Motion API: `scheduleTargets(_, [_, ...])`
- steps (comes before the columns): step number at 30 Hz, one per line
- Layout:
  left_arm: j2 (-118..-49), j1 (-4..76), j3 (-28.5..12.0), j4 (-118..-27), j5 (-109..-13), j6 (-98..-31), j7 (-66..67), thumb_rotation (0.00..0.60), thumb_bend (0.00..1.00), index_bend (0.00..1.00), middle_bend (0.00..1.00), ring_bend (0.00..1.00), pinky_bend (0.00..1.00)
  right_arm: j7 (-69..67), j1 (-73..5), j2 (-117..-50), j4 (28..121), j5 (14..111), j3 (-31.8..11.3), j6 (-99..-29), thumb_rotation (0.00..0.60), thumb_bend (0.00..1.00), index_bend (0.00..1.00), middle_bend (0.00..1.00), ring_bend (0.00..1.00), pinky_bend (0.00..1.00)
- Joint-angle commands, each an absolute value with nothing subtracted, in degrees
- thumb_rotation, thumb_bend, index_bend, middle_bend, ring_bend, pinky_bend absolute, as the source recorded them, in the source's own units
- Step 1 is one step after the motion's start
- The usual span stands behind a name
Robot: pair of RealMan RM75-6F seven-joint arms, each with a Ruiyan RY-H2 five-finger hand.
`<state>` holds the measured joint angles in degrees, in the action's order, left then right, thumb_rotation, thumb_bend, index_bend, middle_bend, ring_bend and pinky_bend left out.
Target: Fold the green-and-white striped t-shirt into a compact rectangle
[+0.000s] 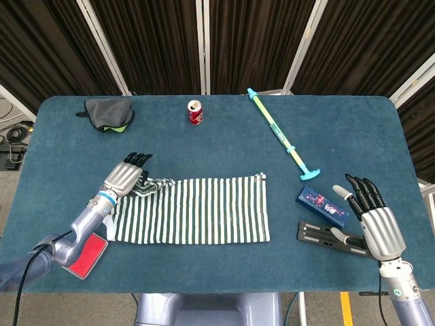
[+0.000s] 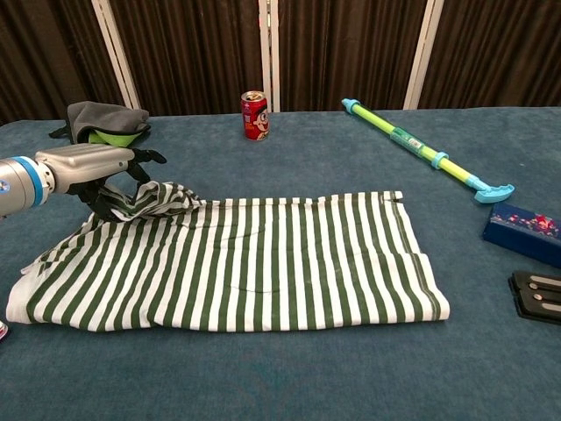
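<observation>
The green-and-white striped t-shirt (image 1: 197,210) (image 2: 254,263) lies flat on the blue table as a wide rectangle. Its far left corner, a bunched sleeve (image 2: 158,197), is gripped by my left hand (image 1: 124,178) (image 2: 92,168), which sits low over that corner with the fingers curled round the cloth. My right hand (image 1: 375,221) hovers at the table's right front with its fingers spread and nothing in them; the chest view does not show it.
A red can (image 1: 196,112) (image 2: 254,115) stands at the back. A green-and-blue stick (image 1: 282,136) (image 2: 429,158) lies back right. A blue box (image 1: 322,205) and black tool (image 1: 333,239) lie by my right hand. Grey cloth (image 1: 109,113) back left; red pad (image 1: 85,257) front left.
</observation>
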<state>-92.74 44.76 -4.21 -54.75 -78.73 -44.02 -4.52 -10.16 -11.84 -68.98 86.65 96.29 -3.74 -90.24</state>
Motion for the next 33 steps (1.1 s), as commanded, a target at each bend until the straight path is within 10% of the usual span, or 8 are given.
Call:
scheduleTargets(1, [-92.7,44.6,-4.0,-55.1,-79.0,-44.1,-5.2,0.600,0.64,0.48,0.00,0.00,0.00,-10.2,-11.8,-69.0,86.7,96.3,-3.7,-90.3,0.600,0.00,0.22,0.00,0.00,0.00])
scheduleTargets(9, [-90.2,44.6,-3.2,-57.3,-79.1,-42.5,-6.1,0.600,0.33,0.07,0.00,0.00,0.00,-10.2,-11.8,-68.9,86.8,96.4,-3.7,-90.3,0.600,0.00,0.22,0.00,0.00,0.00])
scheduleTargets(33, [-80.0,40.3,2.6,-58.9,-89.8,-52.4,-16.5,0.600,0.35,0.16,0.00,0.00,0.00,-9.8,-11.2,-68.5,87.6,97.0,-3.7,-91.5,0.600,0.00,0.22,0.00,0.00,0.00])
